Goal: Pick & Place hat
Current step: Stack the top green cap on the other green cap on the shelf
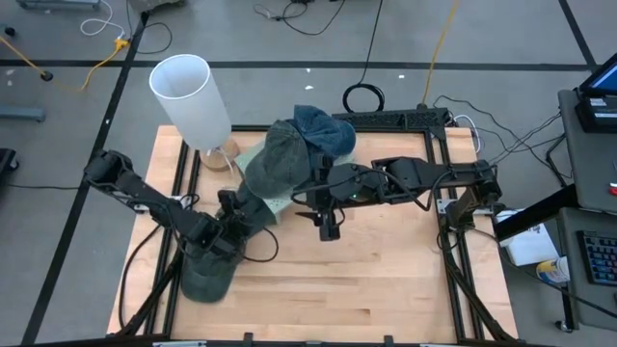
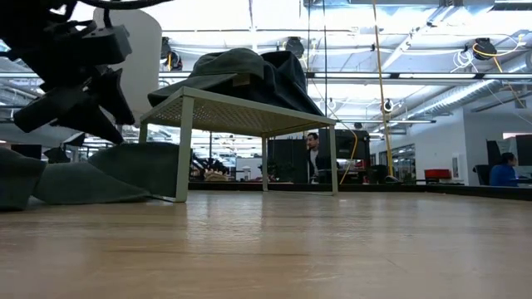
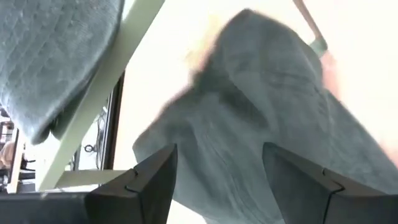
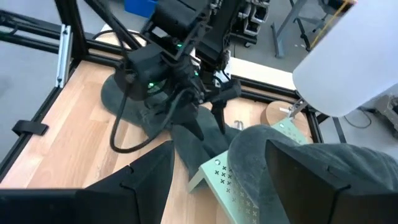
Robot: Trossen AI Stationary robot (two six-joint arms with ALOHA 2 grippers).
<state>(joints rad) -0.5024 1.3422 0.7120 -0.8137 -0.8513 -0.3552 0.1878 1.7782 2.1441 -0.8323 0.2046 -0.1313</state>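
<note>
two hats already sit on the small pale green perforated stand (image 1: 281,204): a grey-green hat (image 1: 277,159) nearest the left arm and a blue denim hat (image 1: 320,128) behind it, next to the white lamp (image 1: 191,96). so part of the job looks done, and a third, dark green hat (image 1: 207,272) is left, lying on the wooden table (image 1: 386,280) near the left front corner, stretching up toward the stand's leg.

the left gripper (image 1: 234,220) is down at that hat, its fingers (image 3: 146,186) spread about halfway with the fabric lying between and beyond them; it looks poised to pinch rather than holding, though i cannot tell whether the tips already touch the cloth. the right gripper (image 1: 329,227) hovers just beside the stand, jaws apart and empty, waiting.

hard to make out: the left wrist view is blurred, so the hat's brim and crown cannot be told apart. the low view cuts off the hat on the table and shows only part of the left arm. from above, the arm covers where the gripper meets the hat
</note>
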